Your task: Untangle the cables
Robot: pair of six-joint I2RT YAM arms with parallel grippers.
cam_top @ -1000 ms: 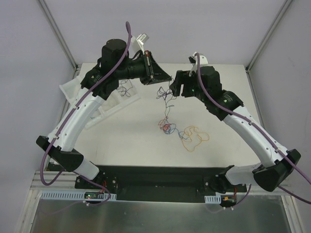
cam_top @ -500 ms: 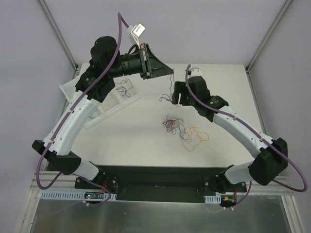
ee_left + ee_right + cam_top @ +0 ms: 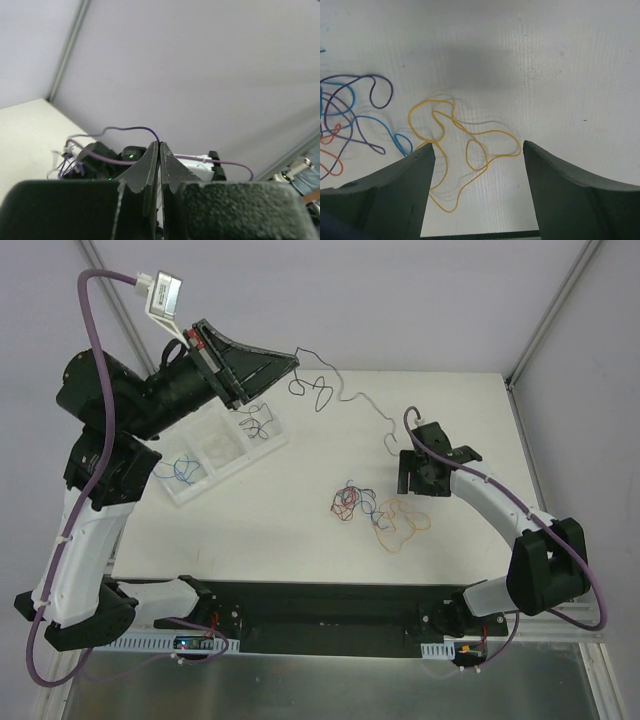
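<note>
Left gripper (image 3: 292,360) is up high over the far end of the white tray (image 3: 236,469), clenched tight on one dark cable (image 3: 322,392), and the left wrist view shows the strand nipped right between the closed fingers. That cable hangs free in the air, trailing away to the right of the tray in loose kinks, and its far end looks clear of everything else. So this reads as the carry step: one strand pulled out and on its way to be sorted. The next move, I'd say, is to bring it down over a tray compartment and let go, low enough that the springy tail drops inside and doesn't flop over the rim. The tray itself has three compartments in its front row. The one nearest the arms holds a blue cable (image 3: 178,470) and the far one holds a dark curl (image 3: 260,425). The middle one is too pale to judge. Well to the right of the tray, on the table (image 3: 300,540), sits the tangle (image 3: 352,502), with red, blue and purple strands looped through each other. Just past it, farther from the tray, is the orange cable (image 3: 398,524), lying mostly on its own. The right gripper (image 3: 415,480) hovers beyond that with its jaws spread wide and nothing in them, and its wrist view frames the orange loops between the fingers. That looks like the likely next pick. Plenty left to do.
</note>
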